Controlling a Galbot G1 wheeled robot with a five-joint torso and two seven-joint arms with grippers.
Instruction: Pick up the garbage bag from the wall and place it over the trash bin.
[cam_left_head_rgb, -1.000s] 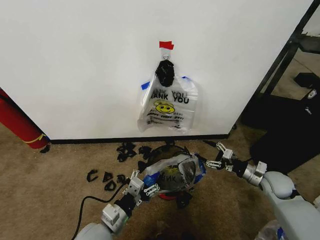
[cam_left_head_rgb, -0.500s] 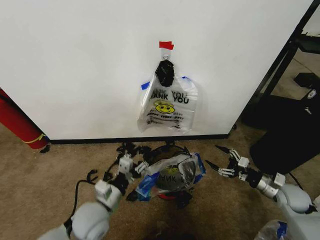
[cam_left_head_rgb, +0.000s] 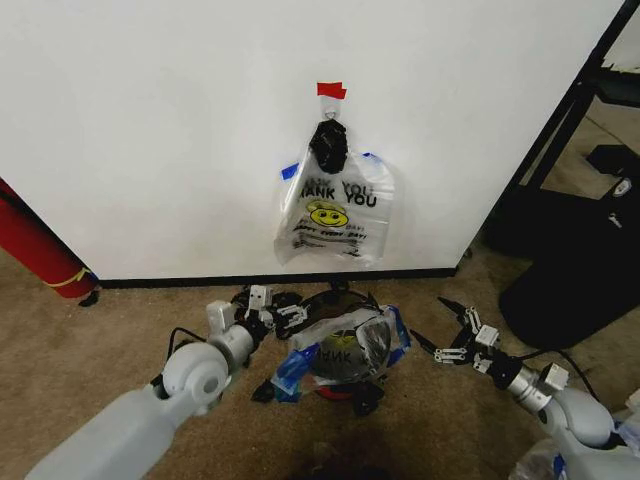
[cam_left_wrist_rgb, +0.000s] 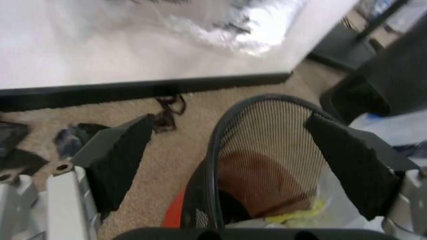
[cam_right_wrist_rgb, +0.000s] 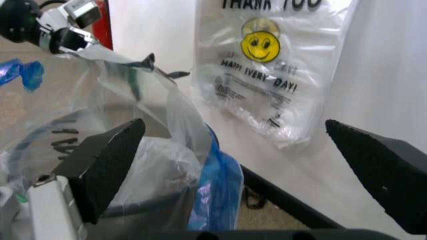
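Trash bin (cam_left_head_rgb: 345, 352): stands on the carpet below the wall (cam_left_head_rgb: 150, 130).
Garbage bag (cam_left_head_rgb: 340, 345): draped over the bin's mouth as a liner, blue edge strips hanging outside the rim.
Spare bags (cam_left_head_rgb: 335, 215): hang on the wall above the bin.
My left pincer (cam_left_head_rgb: 277, 314): released, jaws wide, at the bin's wall-side rim, gripping nothing.
My right pincer (cam_left_head_rgb: 443, 339): spread, empty, just beside the bin.

The left gripper (cam_left_head_rgb: 283, 312) let go of the thin clear plastic garbage bag (cam_left_head_rgb: 345, 345) and swung toward the wall. The right gripper (cam_left_head_rgb: 440, 330) released too, drawing back open.
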